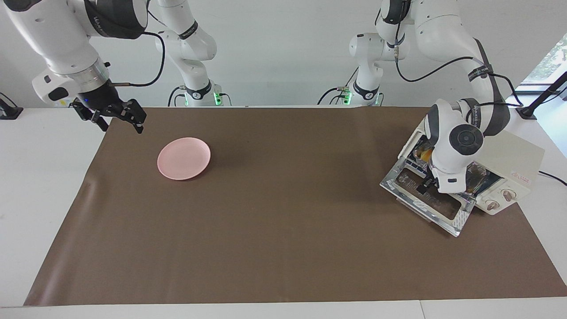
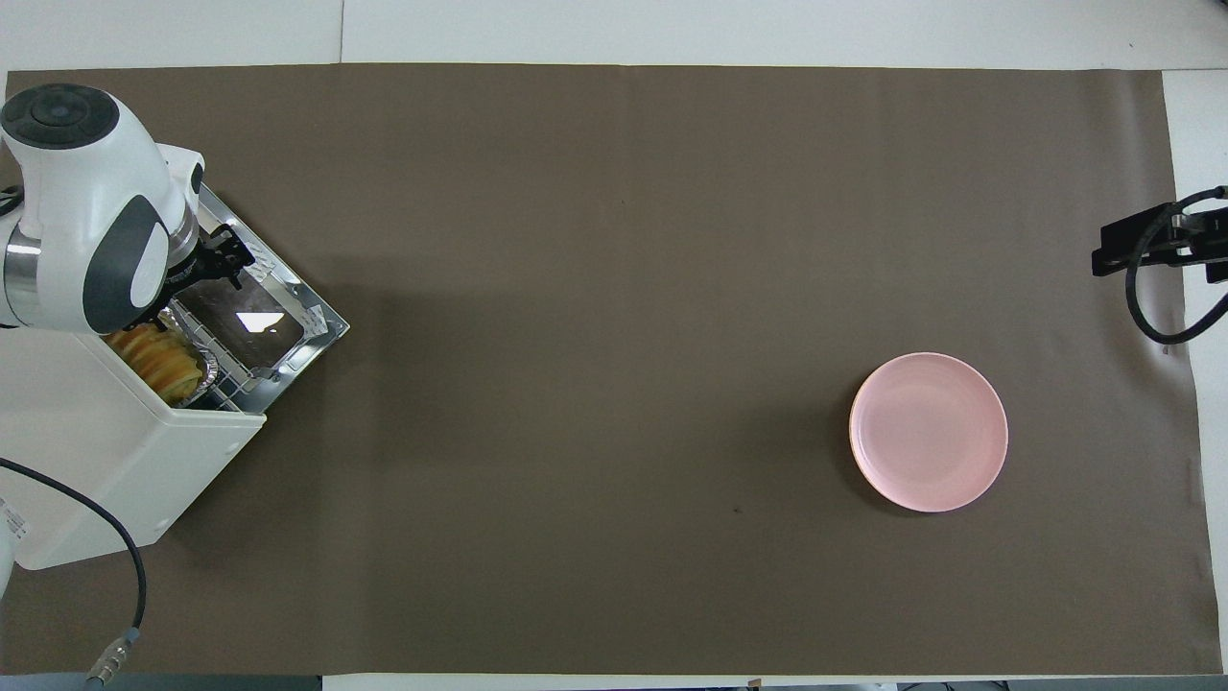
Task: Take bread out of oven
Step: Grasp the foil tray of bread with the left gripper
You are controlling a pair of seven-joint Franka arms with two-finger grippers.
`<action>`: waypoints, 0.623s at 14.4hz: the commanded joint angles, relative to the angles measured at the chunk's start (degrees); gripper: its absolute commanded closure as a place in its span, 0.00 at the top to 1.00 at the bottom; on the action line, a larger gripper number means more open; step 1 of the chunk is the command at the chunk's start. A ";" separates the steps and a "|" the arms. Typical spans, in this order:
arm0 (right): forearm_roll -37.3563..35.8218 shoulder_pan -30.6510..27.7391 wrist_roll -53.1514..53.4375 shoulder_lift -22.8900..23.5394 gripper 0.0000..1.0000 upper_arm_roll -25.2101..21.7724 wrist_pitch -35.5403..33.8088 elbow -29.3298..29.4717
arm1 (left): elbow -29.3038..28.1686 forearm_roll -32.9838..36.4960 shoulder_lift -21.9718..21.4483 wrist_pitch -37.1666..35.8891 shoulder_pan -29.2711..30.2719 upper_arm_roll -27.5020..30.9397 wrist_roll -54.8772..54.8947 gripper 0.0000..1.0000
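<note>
The cream-white oven stands at the left arm's end of the table. Its silver door lies folded down flat. Inside, the ridged golden bread rests in a foil tray on the wire rack, half hidden by the left arm's wrist. My left gripper reaches into the oven mouth, jaws spread wide over the covered part of the bread. I cannot tell whether it touches the loaf. At the other end of the table, my right gripper waits open and holds nothing.
A round pink plate sits on the brown mat toward the right arm's end. The lowered oven door juts out over the mat. A black cable trails beside the oven, nearer to the robots.
</note>
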 commanded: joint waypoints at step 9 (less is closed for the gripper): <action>-0.66 -0.89 -0.07 -1.55 1.00 0.76 0.49 -1.83 | -5.94 1.47 -3.50 3.38 1.39 -0.36 -0.10 0.46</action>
